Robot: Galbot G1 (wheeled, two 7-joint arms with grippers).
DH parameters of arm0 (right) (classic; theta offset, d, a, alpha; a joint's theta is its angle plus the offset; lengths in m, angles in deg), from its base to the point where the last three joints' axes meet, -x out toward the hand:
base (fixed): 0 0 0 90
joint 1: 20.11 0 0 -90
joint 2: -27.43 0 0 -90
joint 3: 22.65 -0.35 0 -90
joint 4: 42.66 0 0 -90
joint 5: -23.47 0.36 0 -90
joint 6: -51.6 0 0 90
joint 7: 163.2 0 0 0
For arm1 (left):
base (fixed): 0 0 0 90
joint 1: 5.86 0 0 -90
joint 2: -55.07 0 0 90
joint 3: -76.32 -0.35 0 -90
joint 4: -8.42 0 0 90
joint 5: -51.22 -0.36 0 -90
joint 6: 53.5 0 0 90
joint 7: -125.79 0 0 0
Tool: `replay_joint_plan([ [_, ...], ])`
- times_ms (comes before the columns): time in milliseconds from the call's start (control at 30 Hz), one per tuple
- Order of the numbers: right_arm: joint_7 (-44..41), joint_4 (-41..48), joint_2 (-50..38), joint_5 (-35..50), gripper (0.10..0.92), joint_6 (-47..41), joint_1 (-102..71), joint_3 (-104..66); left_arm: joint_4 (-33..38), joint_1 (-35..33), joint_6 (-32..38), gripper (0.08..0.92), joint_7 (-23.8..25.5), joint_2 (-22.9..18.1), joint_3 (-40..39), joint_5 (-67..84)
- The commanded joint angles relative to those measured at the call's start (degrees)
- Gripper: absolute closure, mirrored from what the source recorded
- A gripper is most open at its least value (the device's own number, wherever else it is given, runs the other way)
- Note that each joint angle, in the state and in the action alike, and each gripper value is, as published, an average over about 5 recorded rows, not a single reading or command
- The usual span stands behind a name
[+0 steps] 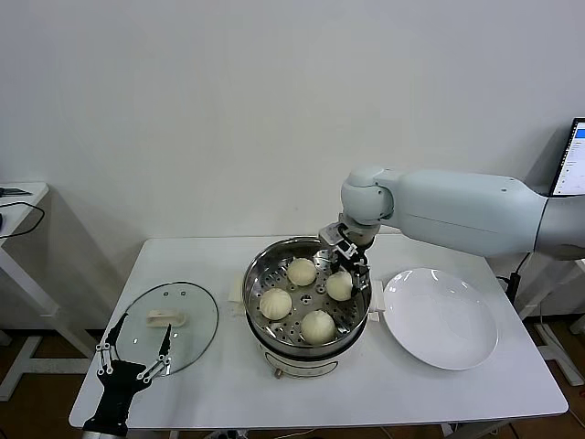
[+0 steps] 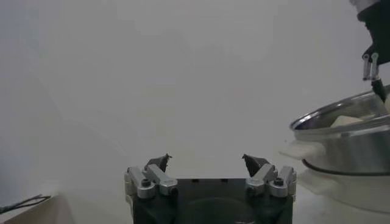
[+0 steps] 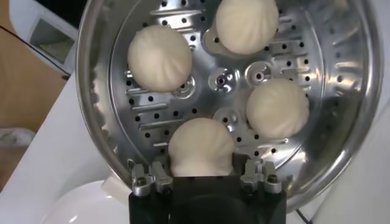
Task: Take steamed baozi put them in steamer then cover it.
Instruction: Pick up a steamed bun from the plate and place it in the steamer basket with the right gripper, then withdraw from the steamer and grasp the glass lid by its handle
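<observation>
Head view: all four steamed baozi [image 1: 303, 271] sit on the perforated tray of the steamer [image 1: 306, 343], mid-table. Right gripper [image 1: 348, 265] is down inside the steamer's right rear, at the baozi there. Right wrist view adds what the head view hides: that baozi [image 3: 201, 147] lies between the jaws, fingers closed against its sides. The cover [image 1: 171, 326] lies flat on the table left of the steamer, white plate [image 1: 441, 317] to the right. Left gripper [image 1: 135, 350] hovers at the cover's near edge, jaws wide and empty; in its wrist view the fingertips [image 2: 161, 161] stand well apart.
</observation>
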Motion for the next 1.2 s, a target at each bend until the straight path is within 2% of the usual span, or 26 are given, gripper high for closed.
replay_joint_plan([
  [33,0.30,0.49,0.50,-1.31,0.356,-0.14,-1.16,0.25,-0.19,0.01,0.10,0.177,0.02,0.00,0.08,0.01],
  [167,0.60,0.67,0.64,-1.25,0.335,-0.02,-1.49,-0.04,-0.33,0.02,0.20,0.177,0.01,-0.03,0.23,0.02],
  [400,0.80,-0.59,0.10,-0.78,0.211,-0.02,-1.14,-1.08,-0.32,0.07,0.16,0.177,-0.02,-0.09,0.36,0.01],
  [567,1.07,-2.69,-1.72,0.58,0.203,0.21,-0.55,-3.77,-0.25,0.10,0.04,0.177,-0.03,-0.10,0.42,-0.05],
  [767,4.10,-7.67,-7.98,4.24,0.203,3.66,-1.61,-13.65,-0.14,0.62,-0.11,0.177,-0.14,0.11,0.50,-0.78],
  [833,12.82,-9.11,-10.65,8.04,0.203,6.15,-2.27,-15.75,-0.24,1.01,-0.07,0.177,-0.26,0.20,0.47,-1.57],
  [933,37.42,-11.42,-14.68,16.26,0.203,10.57,-5.16,-17.36,-0.36,1.75,0.07,0.177,-0.66,0.38,0.47,-3.86],
  [1033,58.16,-11.84,-17.78,19.96,0.203,16.66,-12.27,-23.00,-0.24,2.81,-0.23,0.177,-1.48,0.69,0.58,-6.92],
  [1100,66.93,-11.27,-19.12,20.97,0.203,20.51,-18.18,-28.69,-0.20,3.76,-0.88,0.177,-2.36,0.96,0.74,-9.45],
  [1200,74.91,-10.52,-20.57,22.97,0.203,24.02,-29.05,-39.65,-0.59,5.64,-2.62,0.177,-4.85,1.53,1.00,-14.66],
])
